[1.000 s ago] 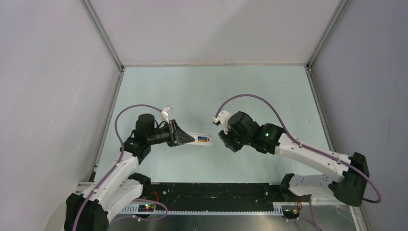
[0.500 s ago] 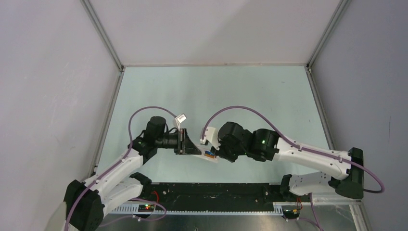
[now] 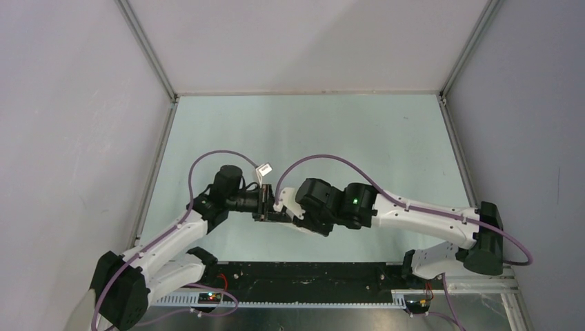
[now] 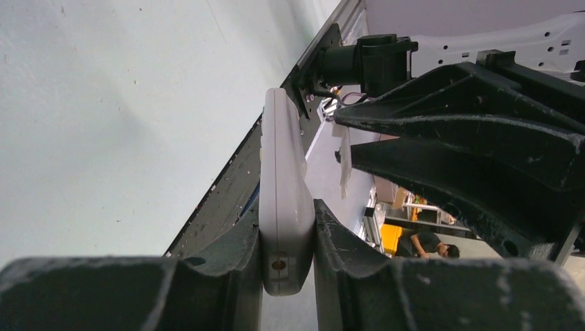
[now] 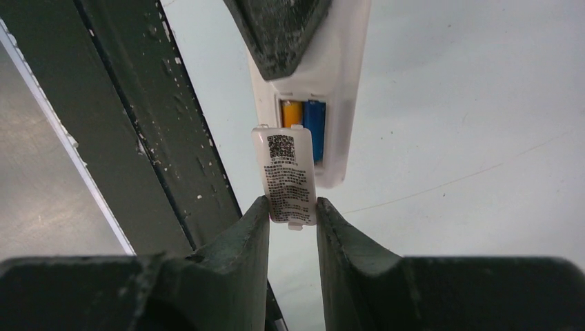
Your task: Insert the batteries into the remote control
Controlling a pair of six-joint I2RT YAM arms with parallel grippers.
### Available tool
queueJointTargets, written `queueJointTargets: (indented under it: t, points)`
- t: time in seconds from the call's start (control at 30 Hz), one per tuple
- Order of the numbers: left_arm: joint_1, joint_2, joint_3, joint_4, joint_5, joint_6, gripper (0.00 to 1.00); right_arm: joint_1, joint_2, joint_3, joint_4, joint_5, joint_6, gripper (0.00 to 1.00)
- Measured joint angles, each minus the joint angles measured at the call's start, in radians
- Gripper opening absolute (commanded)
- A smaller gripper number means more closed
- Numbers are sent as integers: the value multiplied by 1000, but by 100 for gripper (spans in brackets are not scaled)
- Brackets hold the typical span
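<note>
Extended inward, meeting over desk (image 3: pixel 310 131); gripping remote control (image 4: pixel 281 158) in left claw (image 4: pixel 286 234), pinching labelled cover (image 5: pixel 288 172) in right claw (image 5: pixel 292 210).

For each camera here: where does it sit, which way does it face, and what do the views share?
Top external: above and behind the bases, looking down on the table; left arm and right arm show, tips together mid-table.
Left wrist: on the left arm, looking along the left end effector, shut on the remote, seen edge-on.
Right wrist: on the right arm, looking along the right end effector, shut on the cover; batteries sit in the remote.
Shared: both wrist views show the remote.
</note>
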Motion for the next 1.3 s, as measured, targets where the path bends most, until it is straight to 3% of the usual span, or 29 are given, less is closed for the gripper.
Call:
queueJointTargets:
  t: [1.3]
  points:
    - [-3,0,23,3,-6,16,0,-30,77,41,5,25,60,32]
